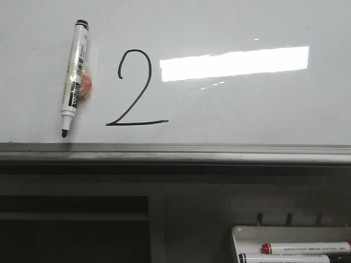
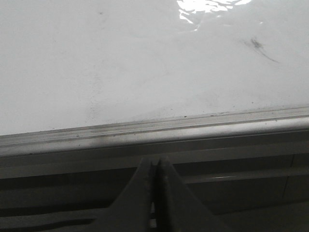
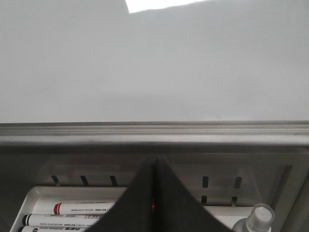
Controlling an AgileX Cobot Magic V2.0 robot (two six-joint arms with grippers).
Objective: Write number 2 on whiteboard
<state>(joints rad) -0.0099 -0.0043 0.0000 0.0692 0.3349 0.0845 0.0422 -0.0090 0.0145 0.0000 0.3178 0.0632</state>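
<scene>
Whiteboard: the whiteboard fills the upper part of the front view, glossy white-grey, with a bright rectangular glare patch to the right of centre.
Number 2: the number 2 is drawn in thin black line on the board, left of centre, with a curled top, a long diagonal and a flat base stroke ending just above the ledge.
Ledge: a grey metal ledge runs along the board's lower edge from the left side to the right side.
Marker on board: a black marker sits against the board near its left edge, beside the digit but apart from it, nearly upright with its tip down close to the ledge; a small orange-red spot shows behind its barrel, too blurred to identify.
Tray: a small white tray lies below the ledge toward the right, holding a red-capped marker and a black-capped marker.
Bottle: a clear bottle top shows next to the tray in the right wrist view.
Left end effector: the left end effector has its fingers pressed together, holding nothing, below the ledge.
Right end effector: the right end effector is likewise closed and empty, over the tray.
</scene>
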